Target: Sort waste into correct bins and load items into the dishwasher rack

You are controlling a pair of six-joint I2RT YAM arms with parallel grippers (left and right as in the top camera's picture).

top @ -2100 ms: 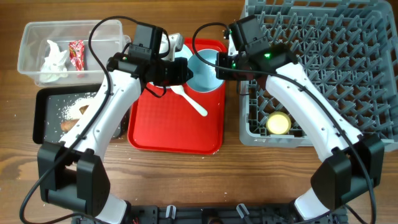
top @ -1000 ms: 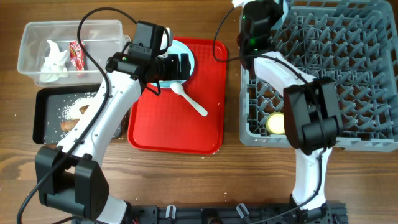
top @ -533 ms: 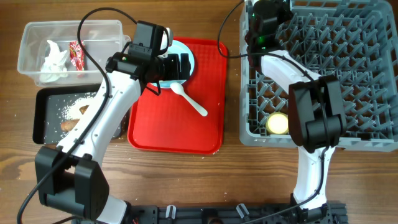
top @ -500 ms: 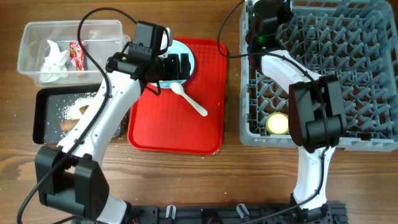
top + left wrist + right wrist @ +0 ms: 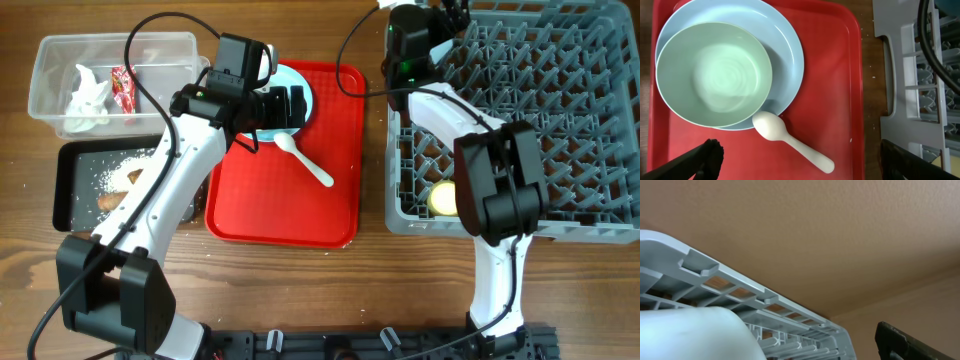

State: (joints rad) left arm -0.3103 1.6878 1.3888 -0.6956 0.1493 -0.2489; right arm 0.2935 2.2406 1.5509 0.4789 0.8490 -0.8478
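Waste sorting is appearing complete. The clear plastic rectangular tub (image 5: 165,70) at the table's far-left corner is holding the crumpled white napkin (image 5: 88,100) and red shiny snack wrapper (image 5: 123,85). The shallow black rectangular tray (image 5: 65,185) by the left edge is holding white rice-like grains (image 5: 112,168) and a brown piece (image 5: 112,198).

Loading is looking early. Only the small yellow cup (image 5: 447,198) and a pale blue bowl are sitting in the large grey pegged plastic rack (image 5: 560,130) along the right edge. The round pale blue plate (image 5: 785,45), pale green bowl (image 5: 715,75) and white plastic spoon (image 5: 790,141) are lying on the flat red serving tray (image 5: 840,75) at mid-table, awaiting loading.

The left gripper (image 5: 800,152) is hovering over them, spread wide and empty.

The right gripper (image 5: 450,12) is reaching over the rack's far-left corner and is cut off by the frame. It is open. A pale blurred mass (image 5: 695,335) is filling its wrist view, possibly the pale blue bowl, but this is unconfirmed.
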